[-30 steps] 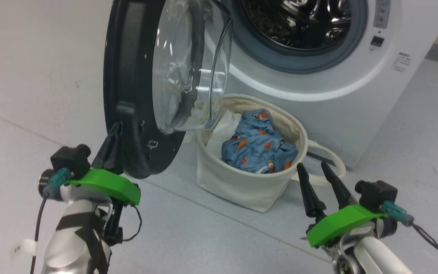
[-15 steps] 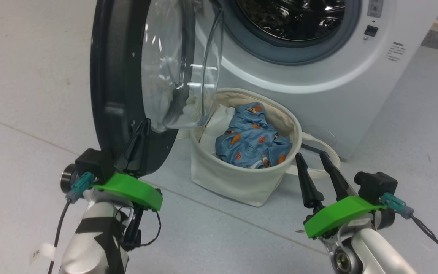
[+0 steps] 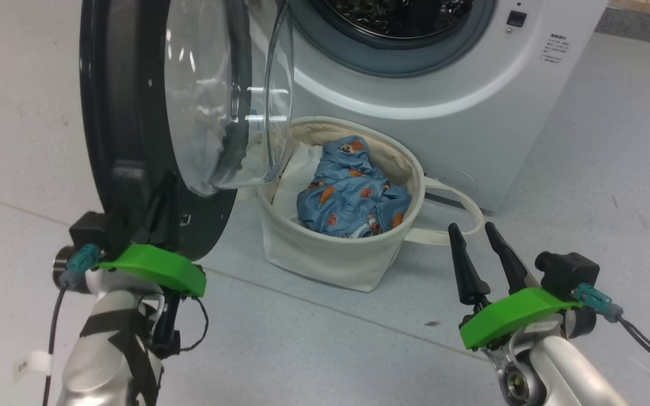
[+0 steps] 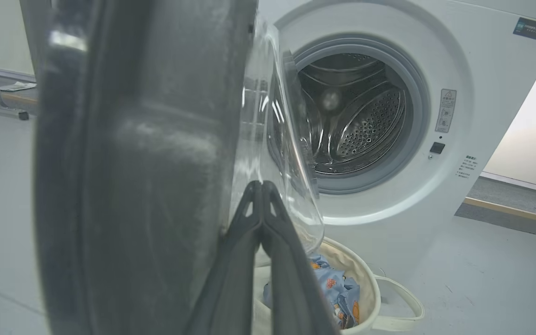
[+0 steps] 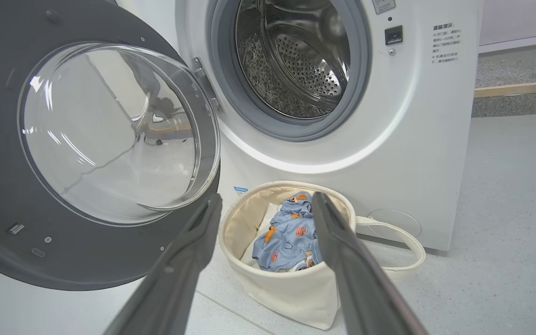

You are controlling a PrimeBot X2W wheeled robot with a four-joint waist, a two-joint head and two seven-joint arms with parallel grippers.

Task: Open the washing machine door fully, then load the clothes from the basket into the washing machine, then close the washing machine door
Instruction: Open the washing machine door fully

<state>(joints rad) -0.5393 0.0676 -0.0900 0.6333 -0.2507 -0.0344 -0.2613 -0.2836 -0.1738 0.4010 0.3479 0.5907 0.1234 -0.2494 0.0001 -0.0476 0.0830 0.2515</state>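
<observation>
From the head: washing machine (image 3: 471, 113) at the top, door (image 3: 116, 113) swung open at the left; left gripper (image 3: 167, 186) clenched and empty at the door's lower black ring; basket (image 3: 325, 265) on the floor (image 3: 584, 197) before the machine, clothes (image 3: 347, 197) inside; right gripper (image 3: 472, 228) released, right of the basket. From the left wrist: fingers (image 4: 244, 260) pressed together beside the glass bowl (image 4: 286, 177). From the right wrist: fingers (image 5: 179, 265) spread, framing basket and clothes.
</observation>
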